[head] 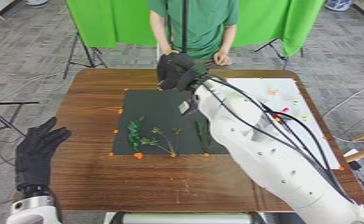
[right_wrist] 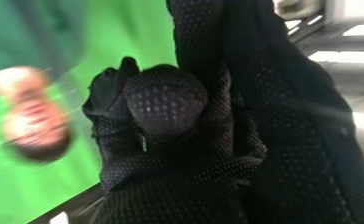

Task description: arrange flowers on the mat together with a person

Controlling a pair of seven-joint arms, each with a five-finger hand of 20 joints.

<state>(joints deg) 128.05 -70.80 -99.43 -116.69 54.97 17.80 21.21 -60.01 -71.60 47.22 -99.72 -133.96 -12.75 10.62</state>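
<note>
Flowers point(head: 273, 92) lie on the white sheet point(head: 258, 84), rightward and robot-side of the right hand point(head: 177, 72). Green sprigs point(head: 134, 134) on the dark mat point(head: 147, 107), also robot-side of it. Its fingers are curled closed; can't tell its load. Left hand point(head: 38, 154): fingers loosely open, empty, left of mat. No handover: right hand point(head: 169, 51) is moving fast. Count: 3 sprigs, 1 mat, 1 sheet; flowers too small to count.
</note>
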